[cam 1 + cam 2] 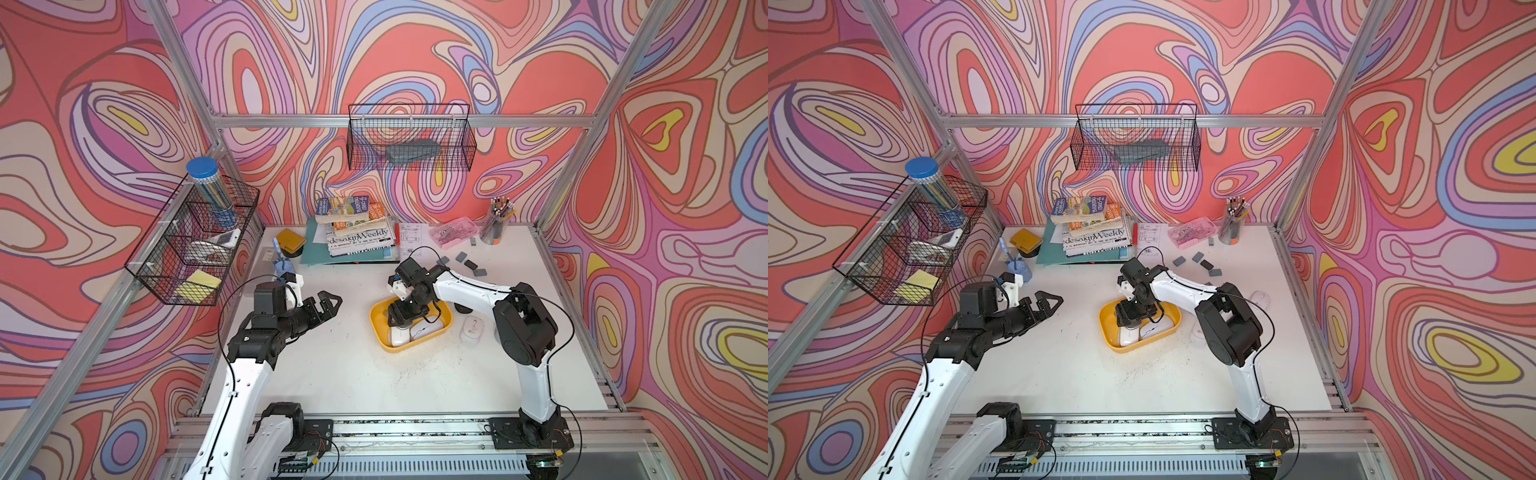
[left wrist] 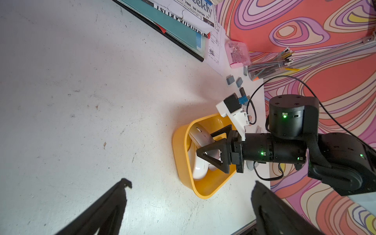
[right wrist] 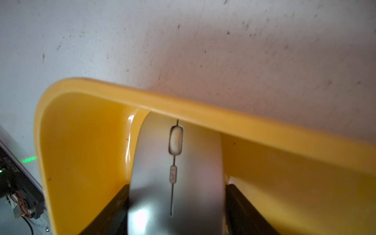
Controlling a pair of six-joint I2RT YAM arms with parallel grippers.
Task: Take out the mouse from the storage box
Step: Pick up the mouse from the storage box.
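Flat white scuffed desk (image 1: 332, 374), with everything else resting on it or reaching over it. Near its middle, slightly to the right in both top views, a shallow yellow plastic storage box (image 1: 380, 332) with rounded corners and smooth sides.

Reaching over the desk from the near right, the white-and-black right arm (image 1: 469, 286), bent down into the storage box. Raised over bare desk well to the left of the box, the black left end effector (image 1: 328, 301), spread wide and holding nothing.

Down inside the box, the right end effector (image 3: 177, 203): dark fingers (image 3: 116, 209) at both flanks of a smooth silver-white computer mouse (image 3: 154, 183), closing on it, scroll wheel toward the box's far wall. Whether the mouse is resting on the box floor or clear of it: cannot tell.

Beside it in the box, a second white mouse (image 1: 424, 330), with a third white one (image 1: 400, 336) at the near end.

Outside, on the desk just right of the box, another white mouse (image 1: 471, 328).
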